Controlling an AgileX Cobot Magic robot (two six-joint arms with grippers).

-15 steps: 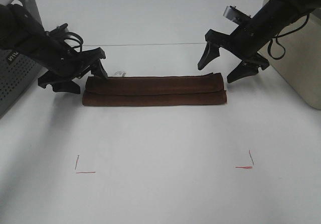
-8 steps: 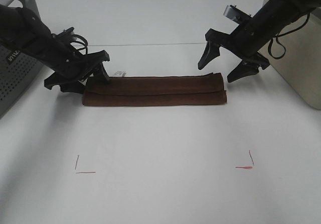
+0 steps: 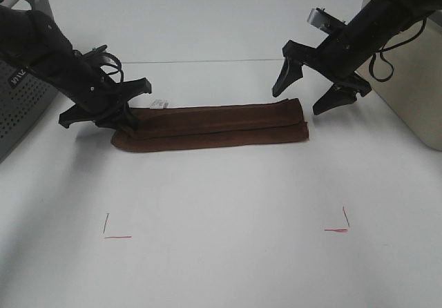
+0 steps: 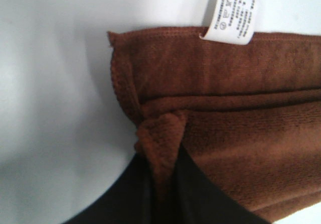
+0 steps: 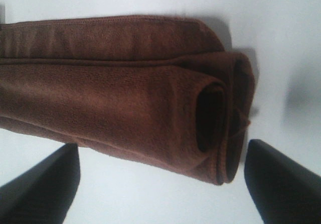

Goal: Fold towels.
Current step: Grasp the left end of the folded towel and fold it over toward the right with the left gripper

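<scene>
The towel (image 3: 214,125) is a dark reddish-brown strip folded lengthwise, lying across the middle of the white table. Its pale tag (image 3: 159,103) sticks out at the left end. My left gripper (image 3: 123,118) is down at that end, shut on the towel. In the left wrist view a ridge of the towel (image 4: 159,133) is pinched between the black fingers (image 4: 200,196), with the tag (image 4: 230,13) beyond. My right gripper (image 3: 300,99) hovers open just above the right end. In the right wrist view its fingertips (image 5: 281,184) stand either side of the towel's layered end (image 5: 210,118).
A grey perforated basket (image 3: 21,108) stands at the left edge, behind the left arm. A beige box (image 3: 414,80) stands at the right, beside the right arm. Two red corner marks (image 3: 114,233) (image 3: 338,226) sit on the near part of the table.
My left gripper has shut on the towel's left end and shifted a little; that end now lies slightly skewed. The right arm has not moved.
</scene>
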